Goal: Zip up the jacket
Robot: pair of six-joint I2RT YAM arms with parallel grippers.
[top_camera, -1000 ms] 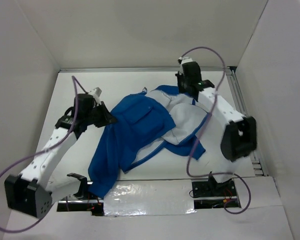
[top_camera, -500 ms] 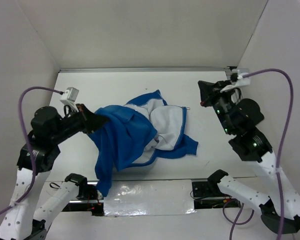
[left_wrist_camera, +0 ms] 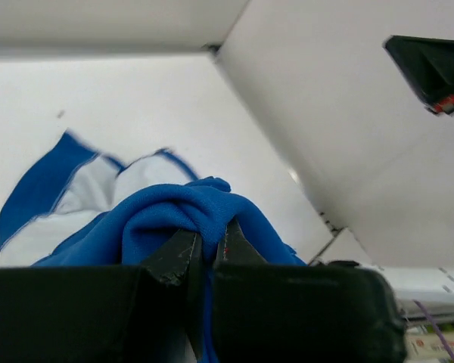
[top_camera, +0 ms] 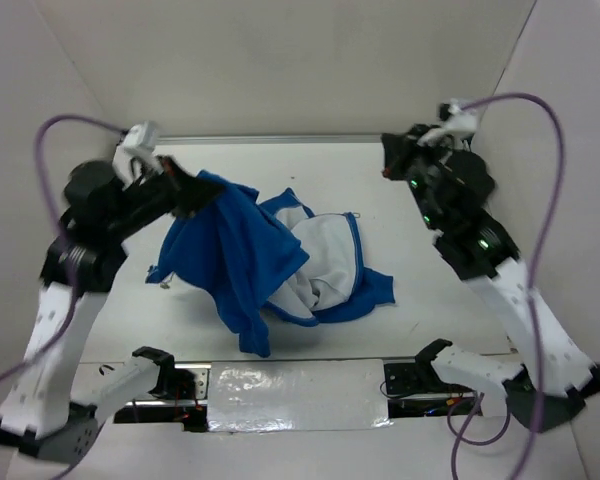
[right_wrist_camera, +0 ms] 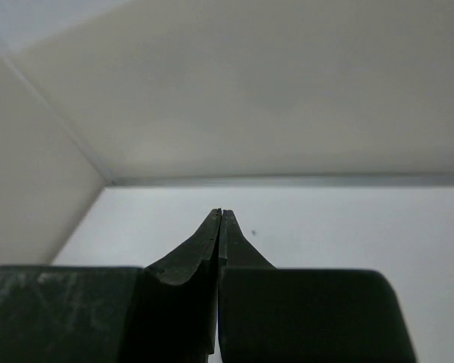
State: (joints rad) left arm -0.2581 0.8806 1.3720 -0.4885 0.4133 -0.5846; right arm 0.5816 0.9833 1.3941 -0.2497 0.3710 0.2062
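Observation:
The royal-blue jacket (top_camera: 242,250) lies bunched mid-table, with its white lining (top_camera: 325,245) showing on the right side. My left gripper (top_camera: 200,189) is shut on a fold of the blue fabric and holds it above the table, so the cloth hangs down from it. In the left wrist view the left gripper (left_wrist_camera: 209,231) pinches a blue ridge of the jacket (left_wrist_camera: 174,208) between its jaws. My right gripper (top_camera: 387,158) is raised at the back right, apart from the jacket. In its own view the right gripper (right_wrist_camera: 220,214) is shut on nothing. A zipper pull is visible at the right edge of the white lining.
White walls enclose the table on three sides, with a metal rail (top_camera: 280,138) along the back edge. The arm bases (top_camera: 165,372) (top_camera: 430,368) and a shiny taped strip (top_camera: 290,392) sit at the near edge. Purple cables (top_camera: 540,230) loop off both arms.
The left gripper has risen and moved back, pulling the jacket's left part up off the table. The right gripper left the collar area, lifted away and now hangs empty at the back right.

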